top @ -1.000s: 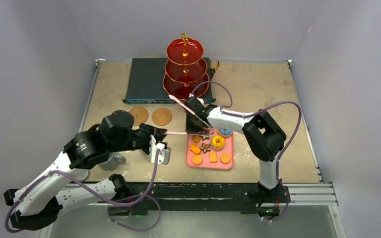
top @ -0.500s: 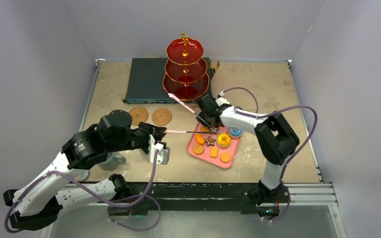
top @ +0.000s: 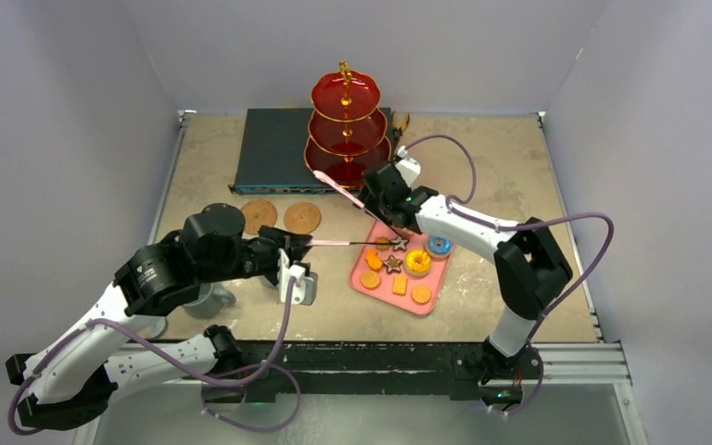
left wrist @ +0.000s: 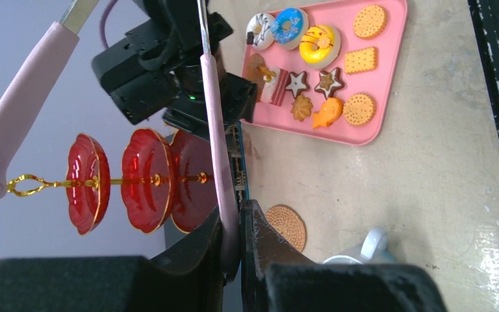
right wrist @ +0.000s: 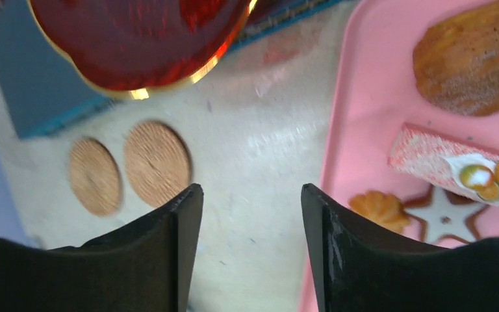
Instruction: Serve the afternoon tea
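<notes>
The red three-tier stand (top: pixel 345 130) rises at the back of the table, partly over a flat box. Toy pastries such as a yellow donut (top: pixel 418 262) and a star biscuit (left wrist: pixel 297 83) lie on the pink tray (top: pixel 434 293), which sits askew. My left gripper (top: pixel 298 247) is shut on pink-handled tongs (top: pixel 334 244); in the left wrist view the handle (left wrist: pixel 211 130) is pinched between the jaws, its metal tip reaching the tray. My right gripper (top: pixel 380 213) hangs open and empty over the table by the tray's far-left edge (right wrist: pixel 377 97). Two cork coasters (top: pixel 260 216) (top: pixel 302 217) lie to the left.
A dark blue-grey electronics box (top: pixel 273 148) lies behind the stand's left side. A grey mug (top: pixel 211 298) stands under my left arm and another, pale mug (left wrist: pixel 367 250) shows in the left wrist view. The black rail (top: pixel 380 357) runs along the near edge.
My right gripper has opened and moved back and to the right. The tray was pulled rightward and turned askew before that. The left arm and tongs have barely moved.
</notes>
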You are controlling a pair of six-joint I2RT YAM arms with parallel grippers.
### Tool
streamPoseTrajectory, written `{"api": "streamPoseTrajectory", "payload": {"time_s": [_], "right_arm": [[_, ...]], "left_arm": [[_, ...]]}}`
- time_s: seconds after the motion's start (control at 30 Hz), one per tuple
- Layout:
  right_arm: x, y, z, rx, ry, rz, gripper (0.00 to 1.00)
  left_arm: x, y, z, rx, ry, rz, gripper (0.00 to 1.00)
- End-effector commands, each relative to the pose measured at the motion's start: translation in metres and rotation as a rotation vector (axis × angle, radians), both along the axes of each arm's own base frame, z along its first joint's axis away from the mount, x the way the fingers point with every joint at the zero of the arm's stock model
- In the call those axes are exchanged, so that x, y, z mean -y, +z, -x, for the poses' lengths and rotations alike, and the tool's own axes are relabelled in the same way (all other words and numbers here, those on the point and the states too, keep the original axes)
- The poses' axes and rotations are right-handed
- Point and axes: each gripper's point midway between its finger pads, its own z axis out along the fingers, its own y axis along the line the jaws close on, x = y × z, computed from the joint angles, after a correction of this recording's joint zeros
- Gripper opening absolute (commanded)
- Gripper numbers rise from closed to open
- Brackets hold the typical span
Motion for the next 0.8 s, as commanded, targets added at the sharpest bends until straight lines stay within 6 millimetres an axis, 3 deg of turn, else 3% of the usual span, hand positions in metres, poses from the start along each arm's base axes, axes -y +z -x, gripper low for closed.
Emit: {"api": "streamPoseTrajectory", "payload": {"time_s": [0.0, 0.13, 0.27, 0.4, 0.6, 0.77], "right_arm": [[0.000, -0.005, 0.051, 0.015, 0.371, 0.214, 0.66], [0.001, -0.016, 0.104, 0.013, 0.575, 0.258, 0.71], [-0.020, -0.018, 0.139, 0.013, 0.760, 0.254, 0.71], [-0.041, -0.023, 0.155, 0.007, 0.883, 0.325, 0.64], [-0.043, -0.048, 0.169, -0.044, 0.947, 0.413, 0.40], [-0.042, -0.065, 0.176, -0.085, 0.956, 0.456, 0.39]], "left_arm": [[0.005, 0.037, -0.001, 0.043, 0.009, 0.116, 0.00], [0.006, 0.049, -0.002, 0.055, 0.015, 0.160, 0.00], [0.001, 0.063, 0.001, 0.070, 0.024, 0.199, 0.00], [-0.011, 0.080, 0.002, 0.090, 0.069, 0.249, 0.00], [-0.024, 0.092, 0.003, 0.104, 0.112, 0.294, 0.00], [-0.023, 0.094, 0.002, 0.107, 0.112, 0.290, 0.00]]}}
